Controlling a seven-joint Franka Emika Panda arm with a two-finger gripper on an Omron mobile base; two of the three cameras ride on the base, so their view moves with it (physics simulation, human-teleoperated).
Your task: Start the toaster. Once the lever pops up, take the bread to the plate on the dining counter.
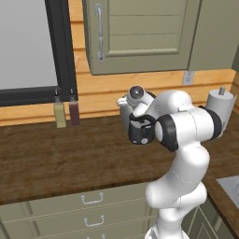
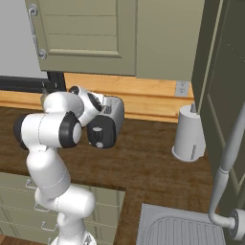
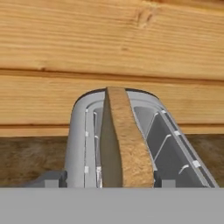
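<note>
bread (image 3: 127, 148) | upright in toaster (image 3: 81, 131) left slot, edge running away from camera | gripper (image 3: 109, 183) straddles slice | jaw width: cannot tell

Toaster (image 2: 111, 125) stood on worktop (image 1: 56, 158), against far wall. Bread (image 3: 124, 144) sat upright in its left slot. Paper-towel roll (image 2: 189, 134) stood right of toaster; two bottles (image 1: 66, 111) far left; sink (image 2: 182, 229) near right.
</note>
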